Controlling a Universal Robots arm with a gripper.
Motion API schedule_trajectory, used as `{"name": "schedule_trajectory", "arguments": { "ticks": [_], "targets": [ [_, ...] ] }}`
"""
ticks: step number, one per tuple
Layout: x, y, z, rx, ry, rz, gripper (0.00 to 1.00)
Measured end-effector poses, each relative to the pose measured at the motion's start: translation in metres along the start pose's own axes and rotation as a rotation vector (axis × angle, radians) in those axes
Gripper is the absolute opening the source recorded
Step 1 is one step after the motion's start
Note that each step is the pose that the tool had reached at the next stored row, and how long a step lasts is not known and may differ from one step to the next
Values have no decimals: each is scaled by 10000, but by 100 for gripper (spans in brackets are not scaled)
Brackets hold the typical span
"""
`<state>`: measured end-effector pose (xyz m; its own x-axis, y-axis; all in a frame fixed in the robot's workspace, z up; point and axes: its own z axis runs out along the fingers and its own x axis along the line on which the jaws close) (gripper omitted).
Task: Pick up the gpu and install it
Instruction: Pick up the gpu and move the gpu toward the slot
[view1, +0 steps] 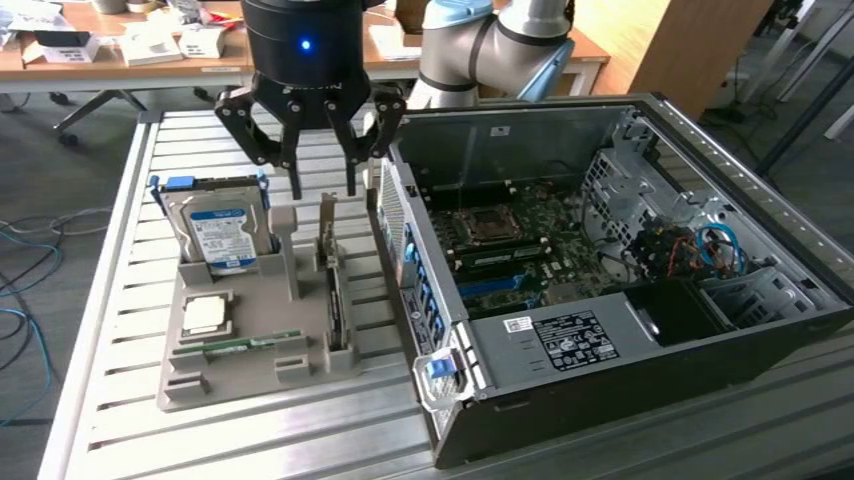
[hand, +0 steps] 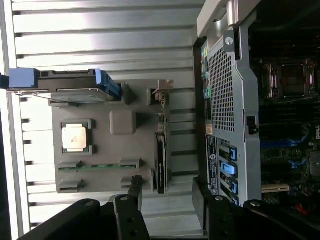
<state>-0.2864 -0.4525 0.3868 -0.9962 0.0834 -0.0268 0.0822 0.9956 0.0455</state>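
The gpu (view1: 330, 285) stands on edge in a slot of the grey holder (view1: 254, 375), a thin brownish card with a silver bracket at its far end. In the wrist view the gpu (hand: 160, 150) shows as a narrow dark strip beside the case. My gripper (view1: 324, 188) hangs well above the card, open, with nothing between its fingers. The black fingers (hand: 136, 186) straddle the line of the card from above, gripper (hand: 167, 192) apart from it.
The open computer case (view1: 601, 330) lies to the exterior view's right of the holder, its motherboard (view1: 514, 245) exposed. The holder also carries a hard drive (view1: 220, 235), a CPU (view1: 204, 315) and a green memory stick (view1: 240, 345). A slatted metal table (view1: 120, 300) bears everything.
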Motion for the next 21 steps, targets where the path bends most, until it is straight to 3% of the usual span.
{"name": "schedule_trajectory", "arguments": {
  "ticks": [21],
  "targets": [
    [10, -17, 382, 1, 1, -1, 53]
  ]
}}
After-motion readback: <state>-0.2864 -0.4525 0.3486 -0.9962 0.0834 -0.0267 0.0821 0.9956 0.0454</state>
